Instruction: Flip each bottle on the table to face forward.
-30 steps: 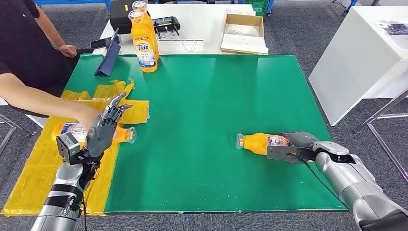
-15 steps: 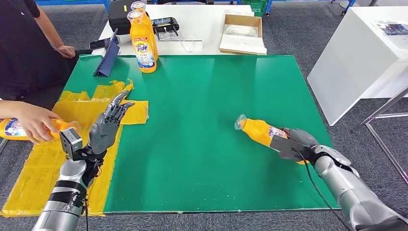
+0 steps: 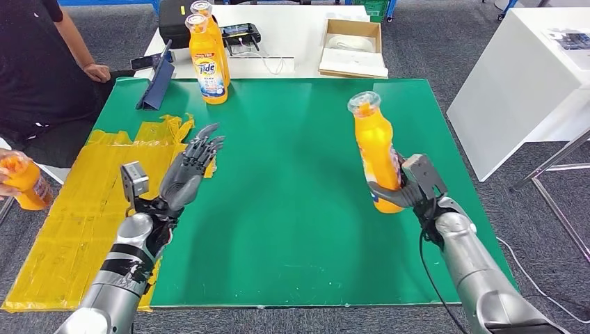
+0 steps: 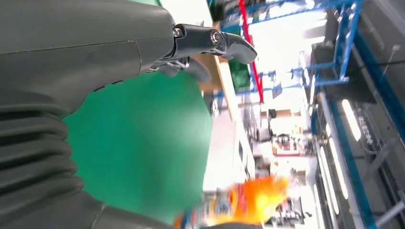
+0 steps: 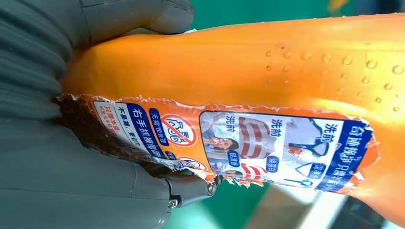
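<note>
My right hand (image 3: 403,189) grips an orange detergent bottle (image 3: 376,149) around its lower body and holds it upright above the green mat (image 3: 292,174), cap up. The right wrist view shows the bottle's (image 5: 267,90) torn blue and orange back label beside my right hand (image 5: 71,114). My left hand (image 3: 186,174) hangs open over the mat's left edge, fingers spread, holding nothing. Two upright orange Tide bottles (image 3: 207,59) stand at the mat's far left corner. A person at the left edge holds another orange bottle (image 3: 24,182).
Yellow tape patches (image 3: 76,209) cover the table's left side. A blue tablet stand (image 3: 156,83) sits at the far left corner. A white table behind carries a cardboard box (image 3: 351,49) and a black device (image 3: 240,33). A white cabinet (image 3: 522,83) stands to the right.
My right hand has lifted the bottle off the mat and turned it from lying to upright. The person has taken the other bottle off the left side. My left hand moved forward and right.
</note>
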You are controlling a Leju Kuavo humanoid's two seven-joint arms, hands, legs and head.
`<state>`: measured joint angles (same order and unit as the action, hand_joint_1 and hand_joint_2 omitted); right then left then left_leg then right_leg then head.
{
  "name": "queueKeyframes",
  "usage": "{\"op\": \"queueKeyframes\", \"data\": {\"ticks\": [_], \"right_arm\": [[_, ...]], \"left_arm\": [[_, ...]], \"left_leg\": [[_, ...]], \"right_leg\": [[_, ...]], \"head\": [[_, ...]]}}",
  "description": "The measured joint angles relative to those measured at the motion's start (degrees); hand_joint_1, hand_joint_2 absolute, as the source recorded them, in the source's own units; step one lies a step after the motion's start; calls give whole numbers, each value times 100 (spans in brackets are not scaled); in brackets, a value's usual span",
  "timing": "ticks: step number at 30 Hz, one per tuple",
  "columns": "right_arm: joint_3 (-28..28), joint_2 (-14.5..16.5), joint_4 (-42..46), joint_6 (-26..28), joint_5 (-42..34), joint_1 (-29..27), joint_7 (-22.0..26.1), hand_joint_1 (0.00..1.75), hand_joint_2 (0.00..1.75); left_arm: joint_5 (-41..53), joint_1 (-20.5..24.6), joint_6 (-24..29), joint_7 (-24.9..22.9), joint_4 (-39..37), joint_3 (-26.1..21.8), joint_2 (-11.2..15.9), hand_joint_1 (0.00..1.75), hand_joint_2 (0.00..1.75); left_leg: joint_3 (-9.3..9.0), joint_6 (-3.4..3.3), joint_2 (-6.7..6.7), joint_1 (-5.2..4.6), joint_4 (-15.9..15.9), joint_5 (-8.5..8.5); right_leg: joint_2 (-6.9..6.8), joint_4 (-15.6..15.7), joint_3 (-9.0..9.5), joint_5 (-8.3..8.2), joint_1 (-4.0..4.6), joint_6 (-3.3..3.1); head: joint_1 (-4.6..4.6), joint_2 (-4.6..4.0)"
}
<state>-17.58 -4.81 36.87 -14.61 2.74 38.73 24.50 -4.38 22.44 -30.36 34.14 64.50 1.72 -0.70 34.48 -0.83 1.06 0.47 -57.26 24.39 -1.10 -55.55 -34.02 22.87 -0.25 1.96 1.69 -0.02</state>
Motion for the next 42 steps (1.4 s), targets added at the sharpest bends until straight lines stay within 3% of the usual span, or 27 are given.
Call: {"op": "queueKeyframes", "data": {"ticks": [7,15,19,30,34,42], "right_arm": [[-304,1019,462,388,678,-5,-208,175,175],[-1052,1647,638,484,1169,-181,-319,175,175],[-1451,1853,637,542,1236,-272,-366,175,175],[-1907,2050,448,673,1337,-331,-413,175,175],[-2039,2153,265,768,1362,-338,-415,175,175],[-2153,2216,25,837,1353,-337,-415,175,175]], "left_arm": [[-743,17,148,-554,-22,429,-313,0,175],[-1105,-91,139,-719,14,628,-327,0,175],[-1177,-140,152,-759,77,699,-328,0,175],[-1327,-173,115,-848,101,793,-342,4,175],[-1383,-215,151,-872,101,845,-354,175,175],[-1448,-326,138,-854,101,852,-350,175,175]], "left_leg": [[5,1,4,3,1,0],[13,2,10,6,2,0],[16,2,0,5,1,-1],[17,2,1,4,2,0],[17,3,3,4,2,0],[17,2,3,4,2,-1]], "right_leg": [[1,-10,-15,2,6,-2],[6,-12,-25,3,3,-3],[-1,-12,-26,3,2,-3],[1,-11,-27,3,2,-3],[3,-12,-29,3,2,-3],[3,-11,-28,3,1,-3]], "head": [[2,0],[-1,0],[-1,0],[-1,0],[0,0],[-2,0]]}}
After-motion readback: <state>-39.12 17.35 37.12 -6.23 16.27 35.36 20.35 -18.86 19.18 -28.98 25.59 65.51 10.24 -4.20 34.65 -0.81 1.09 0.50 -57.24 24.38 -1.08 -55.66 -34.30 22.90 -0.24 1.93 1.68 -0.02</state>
